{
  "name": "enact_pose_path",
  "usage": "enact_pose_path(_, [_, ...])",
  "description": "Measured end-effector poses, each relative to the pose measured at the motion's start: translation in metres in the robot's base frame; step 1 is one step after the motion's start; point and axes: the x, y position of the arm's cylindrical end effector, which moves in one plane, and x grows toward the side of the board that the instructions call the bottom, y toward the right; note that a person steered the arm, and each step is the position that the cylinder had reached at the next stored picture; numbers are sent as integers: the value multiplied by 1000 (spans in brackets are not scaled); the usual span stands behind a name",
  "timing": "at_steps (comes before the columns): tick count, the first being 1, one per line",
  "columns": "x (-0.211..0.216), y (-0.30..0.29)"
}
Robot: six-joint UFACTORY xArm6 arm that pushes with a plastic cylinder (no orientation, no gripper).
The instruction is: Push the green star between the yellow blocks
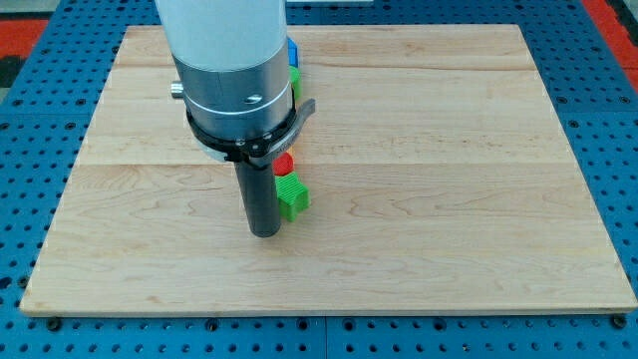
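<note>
My tip (263,233) rests on the wooden board (449,199) a little left of centre. A green block (293,196) lies right beside the rod, on the view's right of the tip and touching or nearly touching it. Its shape is partly hidden, and it looks notched like a star. A red block (284,165) sits just above it, half hidden by the arm. No yellow block shows; the arm's body hides part of the upper board.
Slivers of a blue block (293,52) and another green block (296,79) peek out at the arm's right edge near the view's top. The blue pegboard table (608,120) surrounds the board.
</note>
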Motion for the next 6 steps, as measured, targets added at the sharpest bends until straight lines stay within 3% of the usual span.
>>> enact_pose_path(3, [13, 7])
enact_pose_path(4, [-34, 58])
enact_pose_path(6, [-116, 24])
